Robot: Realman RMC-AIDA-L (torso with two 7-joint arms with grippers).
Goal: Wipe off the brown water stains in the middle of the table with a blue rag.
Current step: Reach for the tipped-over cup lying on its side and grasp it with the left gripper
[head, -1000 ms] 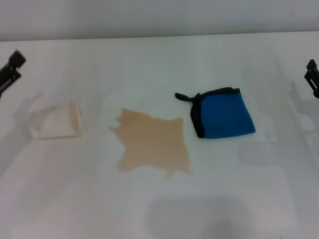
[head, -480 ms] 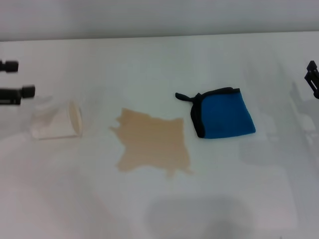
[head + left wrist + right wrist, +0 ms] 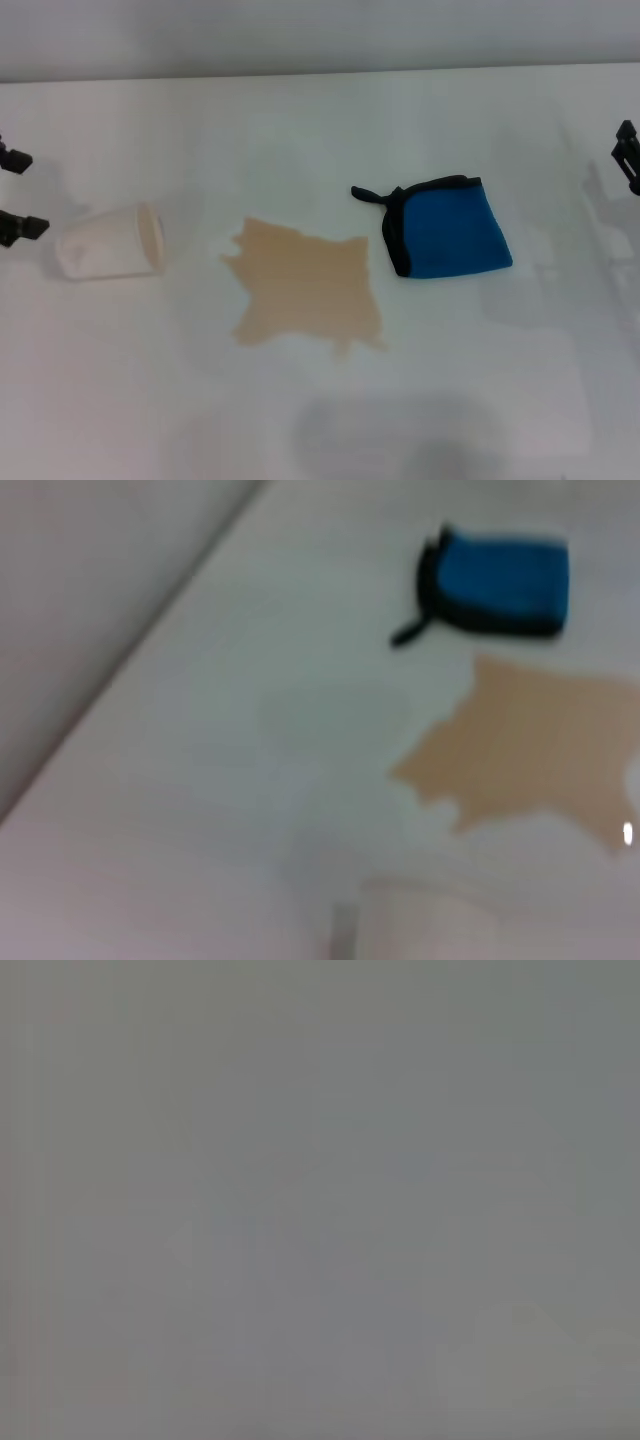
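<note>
The blue rag [image 3: 447, 229] is seen lying just beside the brown stain [image 3: 306, 286], the left gripper [image 3: 14, 193] spread open near a tipped cup [image 3: 110, 241], while the right gripper [image 3: 627, 157] is barely seen, its fingers perhaps unreadable.

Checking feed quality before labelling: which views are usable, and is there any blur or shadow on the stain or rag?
Head view: usable; blue rag and brown water stains clear, soft shadow on the table near its front edge. Left wrist view: blurred, rag, stain and white cup still recognisable. Right wrist view: featureless grey, shows nothing.
</note>
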